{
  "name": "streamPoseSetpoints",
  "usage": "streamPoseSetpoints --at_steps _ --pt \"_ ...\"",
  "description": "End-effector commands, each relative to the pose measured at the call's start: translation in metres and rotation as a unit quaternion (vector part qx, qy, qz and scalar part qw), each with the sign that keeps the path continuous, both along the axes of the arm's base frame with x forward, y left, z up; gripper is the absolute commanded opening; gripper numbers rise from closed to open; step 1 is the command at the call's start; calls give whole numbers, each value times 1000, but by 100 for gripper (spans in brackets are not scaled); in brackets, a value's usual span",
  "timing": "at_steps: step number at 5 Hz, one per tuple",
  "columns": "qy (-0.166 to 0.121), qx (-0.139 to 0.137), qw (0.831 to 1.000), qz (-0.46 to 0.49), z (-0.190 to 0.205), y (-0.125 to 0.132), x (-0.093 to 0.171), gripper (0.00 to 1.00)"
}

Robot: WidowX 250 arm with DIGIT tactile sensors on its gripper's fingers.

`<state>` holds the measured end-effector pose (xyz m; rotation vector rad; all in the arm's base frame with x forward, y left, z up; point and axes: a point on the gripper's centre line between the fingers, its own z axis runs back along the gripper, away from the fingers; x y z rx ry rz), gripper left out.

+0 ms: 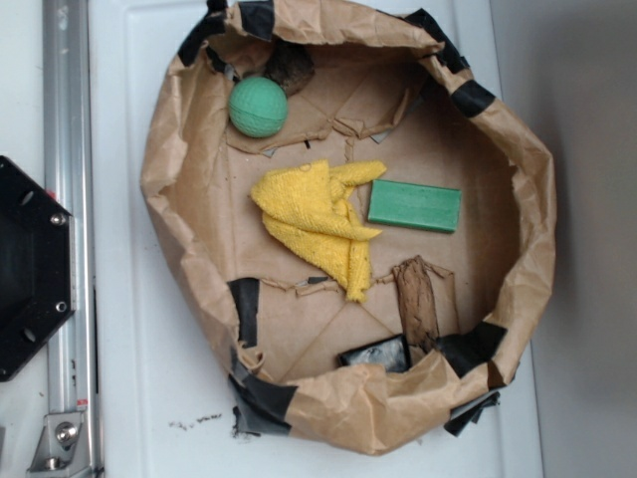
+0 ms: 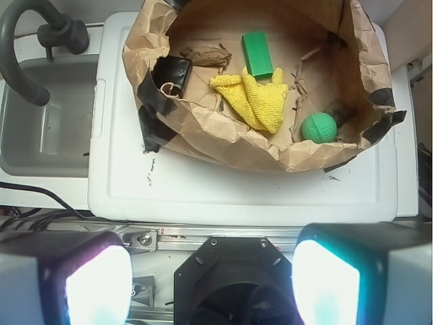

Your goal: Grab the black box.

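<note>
Black box point(image 2: 172, 72) in the paper nest's point(image 2: 223, 139) corner, well ahead of the pincer point(image 2: 213, 274) (fingers apart).

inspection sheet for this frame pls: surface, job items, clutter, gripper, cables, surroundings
Surface: white countertop carrying a crumpled brown paper enclosure patched with black tape.
Job's things: black box flat on the paper floor against the wall, beside a brown bark-like piece; untouched.
Clutter: yellow cloth, green block, green ball, dark lump behind the ball.
Grippers: gripper outside the enclosure, fingers wide apart, empty.
Cables: dark cables at the wrist view's left edge.
Surroundings: sink with black faucet; metal rail.
</note>
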<state>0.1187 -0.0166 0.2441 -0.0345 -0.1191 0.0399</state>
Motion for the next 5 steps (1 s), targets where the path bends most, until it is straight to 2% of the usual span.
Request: streamPoseSetpoints --at_steps 1,2,3,4,5 --pt "0 0 1000 0 0 0 0 100" --pt "-11 9 1000 15 -7 5 46 100" --pt "-24 31 999 3 -21 23 76 100" --pt "-31 23 996 -82 -37 28 101 100" --pt "-36 23 980 -196 -61 17 125 100"
